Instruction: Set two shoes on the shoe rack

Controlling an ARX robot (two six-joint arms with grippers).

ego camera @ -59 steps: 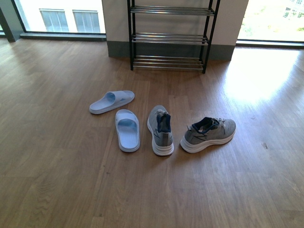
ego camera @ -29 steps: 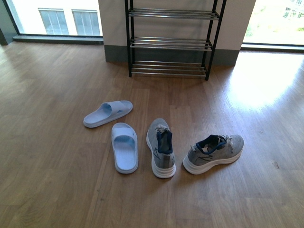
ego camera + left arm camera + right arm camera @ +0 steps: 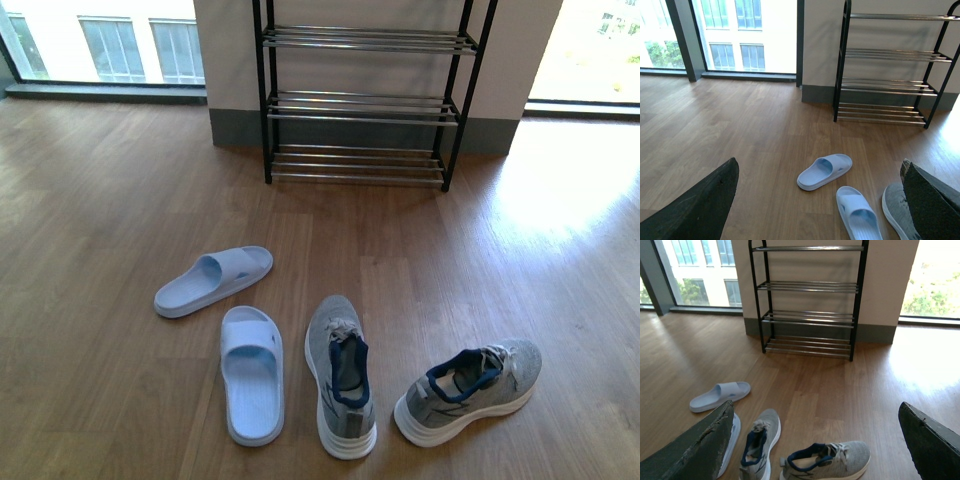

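A warm wooden floor runs back to a pale wall with a grey skirting, and there are bright windows on either side. In the front view the shoe rack stands against that wall at the upper centre of the frame, its silver bars catching the light.

All four shoes lie on the floor in the lower half, well apart from the rack. One pale blue slide lies slantwise at centre left. The second slide lies lengthwise just below it, near the bottom edge. Just to its right, a grey sneaker points its toe toward the rack, heel at the bottom edge. The other sneaker sits at lower right, turned sideways with its toe toward the right edge.

The left wrist view shows the left gripper with its dark fingers spread wide, grasping nothing. In the right wrist view, the right gripper is likewise released, its fingers far apart above the sneakers.
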